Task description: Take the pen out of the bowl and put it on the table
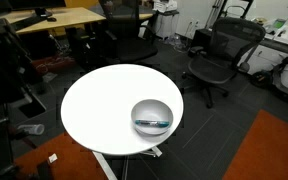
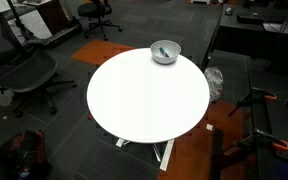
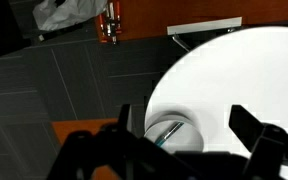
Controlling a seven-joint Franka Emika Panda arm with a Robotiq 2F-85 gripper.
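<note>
You have one table point(image 1: 99, 105), round and white-topped, and it fills the middle in both exterior views point(image 2: 144, 95). One bowl point(image 1: 152, 116) stands on that table, close to its rim and well off its centre. It is white and stands upright. In an exterior view it sits at the table's far edge point(image 2: 165, 51).

One pen point(image 1: 152, 123) lies inside the bowl, a short dark bluish stick resting low across the hollow. It is not on the tabletop. In an exterior view from across the table the pen is small but can still be made out.

Your gripper point(image 3: 179, 115) shows best in the wrist view, and only one exterior view has the arm in frame. You have two fingers point(image 3: 252, 132) there, dark and blurred, spread wide apart with nothing between them. The gripper is released and empty. It hangs above the table's rim, and the bowl point(image 3: 171, 131) shows in the gap between the two fingers, below them and not touched. A thin teal sliver in the bowl is the pen.

Away from the table, on the dark floor, you can count at least two black office chairs point(image 1: 224, 50) and one tan desk point(image 1: 59, 18). One pale crumpled bag point(image 2: 213, 80) lies on the floor just beside the table.
</note>
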